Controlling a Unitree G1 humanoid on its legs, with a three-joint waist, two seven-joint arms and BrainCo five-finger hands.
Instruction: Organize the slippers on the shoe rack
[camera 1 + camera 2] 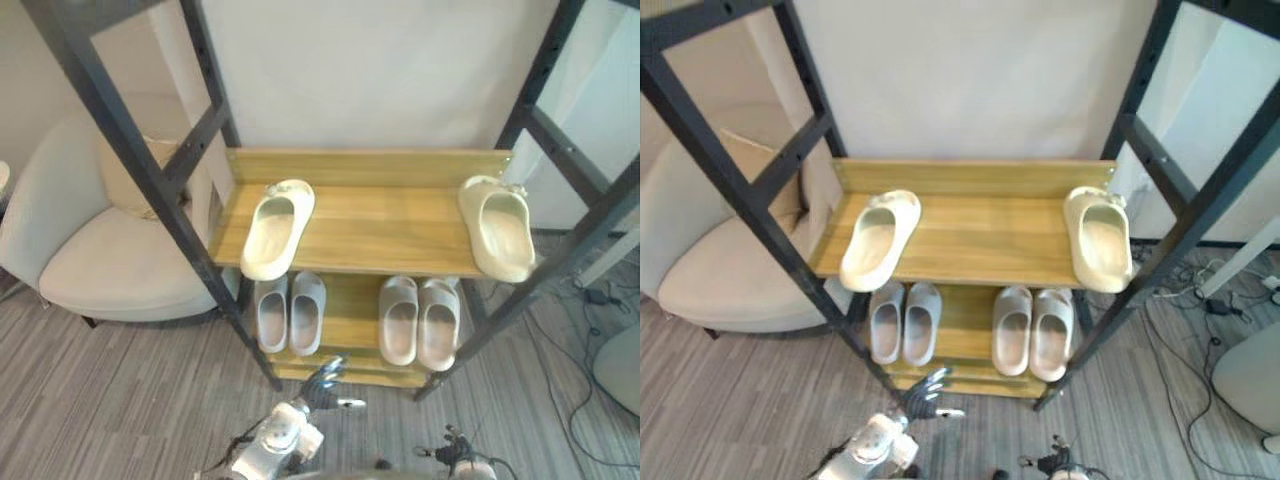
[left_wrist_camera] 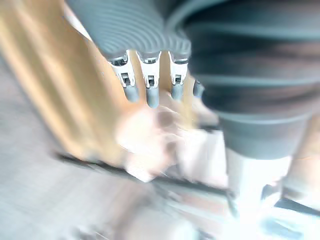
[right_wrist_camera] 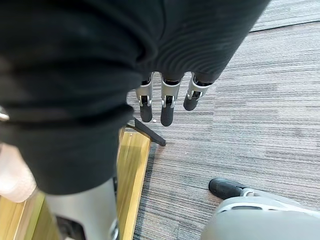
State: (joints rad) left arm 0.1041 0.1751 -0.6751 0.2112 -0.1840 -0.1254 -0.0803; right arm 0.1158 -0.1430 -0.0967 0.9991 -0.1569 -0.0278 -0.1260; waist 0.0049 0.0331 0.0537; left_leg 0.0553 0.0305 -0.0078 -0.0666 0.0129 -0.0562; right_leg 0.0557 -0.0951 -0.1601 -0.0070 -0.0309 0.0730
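1. Slippers are the job. The first cream slipper (image 1: 277,228) lies at the left end of the top shelf (image 1: 385,225) of the shoe rack (image 1: 150,175). Its toe points toward the wall, it is turned slightly askew, and its heel sits at the front edge.
2. The left hand (image 1: 318,385) hangs low in front of the rack, below the bottom shelf (image 1: 350,315). Its fingers are loosely spread and nearly straight, with nothing in them. It looks ready to reach up, not to carry.
3. On the bottom shelf a grey pair (image 1: 289,312) stands to the left and a beige pair (image 1: 418,320) to the right. Each pair sits side by side with toes inward. These seem already tidy and show how the top shelf should look.
4. The second cream slipper (image 1: 497,228) lies at the right end of the top shelf, well apart from its mate. The pair is split, so bringing the two together is probably the work that is left.
5. The right hand (image 3: 167,102) hangs over the floor beside the rack's front foot. Its fingers are straight, point down and hold nothing. It looks idle.
6. The shelves are smooth, bare wooden boards, so a slipper should slide along them easily. A raised board closes the back of the top shelf. The black metal posts and slanted braces narrow the way in from either side.
7. A pale armchair (image 1: 110,255) stands left of the rack, with a white wall (image 1: 370,70) behind. The floor (image 1: 130,390) is grey and striped.
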